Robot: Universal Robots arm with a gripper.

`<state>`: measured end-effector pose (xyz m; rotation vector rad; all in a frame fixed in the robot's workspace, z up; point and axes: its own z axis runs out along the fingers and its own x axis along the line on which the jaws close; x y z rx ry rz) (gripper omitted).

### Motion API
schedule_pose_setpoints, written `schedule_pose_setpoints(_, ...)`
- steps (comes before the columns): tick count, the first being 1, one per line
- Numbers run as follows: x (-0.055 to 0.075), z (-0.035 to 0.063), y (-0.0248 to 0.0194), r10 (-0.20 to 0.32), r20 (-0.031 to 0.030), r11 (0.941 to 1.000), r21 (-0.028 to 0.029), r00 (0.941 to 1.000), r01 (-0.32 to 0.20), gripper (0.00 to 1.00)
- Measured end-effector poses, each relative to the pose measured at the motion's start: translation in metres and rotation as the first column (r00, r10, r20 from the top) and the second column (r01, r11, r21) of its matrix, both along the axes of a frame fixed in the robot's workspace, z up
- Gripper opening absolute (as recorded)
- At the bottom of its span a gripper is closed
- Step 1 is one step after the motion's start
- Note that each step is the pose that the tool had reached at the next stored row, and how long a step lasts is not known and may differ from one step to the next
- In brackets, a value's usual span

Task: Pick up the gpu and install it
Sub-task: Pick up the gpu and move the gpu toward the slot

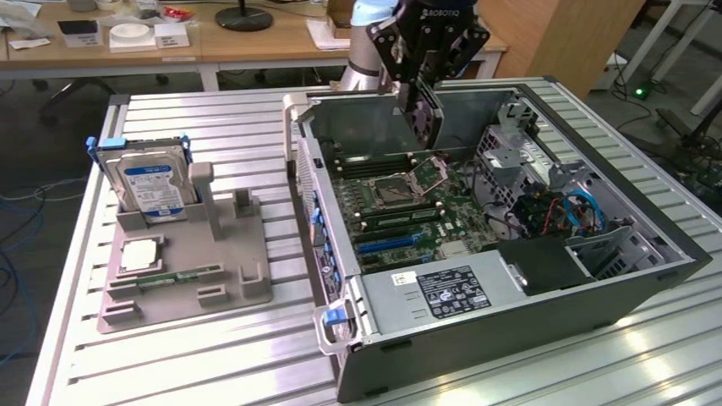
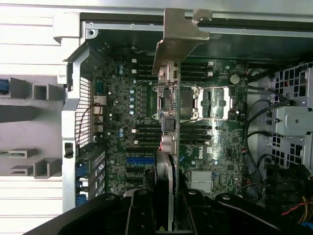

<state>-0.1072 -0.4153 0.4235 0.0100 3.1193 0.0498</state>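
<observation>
Looking over the scene, you have a slatted metal counter (image 1: pixel 203 355) carrying an open computer case (image 1: pixel 508 338) toward the exterior view's right and a grey holder tray (image 1: pixel 226 254) toward its left. A hard drive (image 1: pixel 152 186) with a blue-and-white label stands upright at the tray's far end.

Your gripper (image 1: pixel 420 89) hangs above the far part of the case, pinching the gpu (image 1: pixel 427 118) between its fingers. The card hangs on edge, clear of the motherboard (image 1: pixel 395 211) below it.

From the wrist view you see the gpu (image 2: pixel 166 142) edge-on, running out from the gripper (image 2: pixel 166 215) over the board, its silvery bracket (image 2: pixel 178 39) at the end away from the fingers.

Beyond the counter, wooden desks (image 1: pixel 259 42) with small items line the far side of the room, and cables trail over the dark floor (image 1: pixel 34 194) at the exterior view's left.
</observation>
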Motion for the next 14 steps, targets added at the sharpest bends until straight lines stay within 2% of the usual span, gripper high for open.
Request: schedule_pose_setpoints(14,0.022,0.0000,0.0000,0.000,0.0000,1.0000,0.0001,1.0000,0.000,0.27)
